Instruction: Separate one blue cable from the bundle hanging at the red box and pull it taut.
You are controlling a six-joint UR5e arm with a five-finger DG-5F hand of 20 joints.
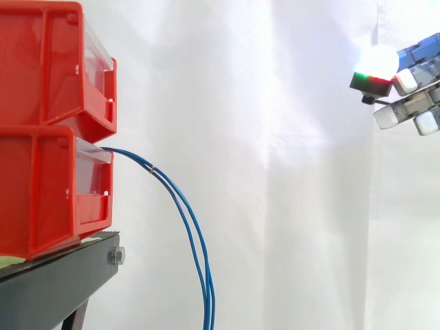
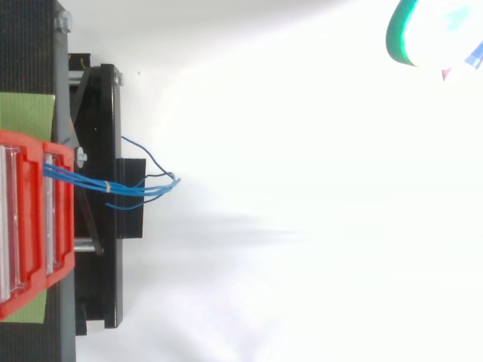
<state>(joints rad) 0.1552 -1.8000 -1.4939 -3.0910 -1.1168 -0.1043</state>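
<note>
Blue cable bundle (image 1: pixel 189 227) hanging from the lower red bin (image 1: pixel 48 192), with the hand (image 1: pixel 416 102) high up and well apart from it.

The thin, smooth, round strands leave the front lip of the lower bin heading away from it. They then bend in an even arc, and their long axis drops almost straight down past the front edge of the black stand (image 1: pixel 55 289). A small pale band (image 1: pixel 152 168) ties them near the bin; in the top view they fan out loosely beyond it. The glossy plastic bins are boxy, and the upper red bin (image 1: pixel 48 62) is stacked on the lower one, each with a clear front panel. A bolt (image 1: pixel 115 256) sits at the stand's front corner. The fingers (image 1: pixel 405 81) reach toward the bins, loosely extended and holding nothing, before the creased white curtain (image 1: pixel 275 172).
</note>
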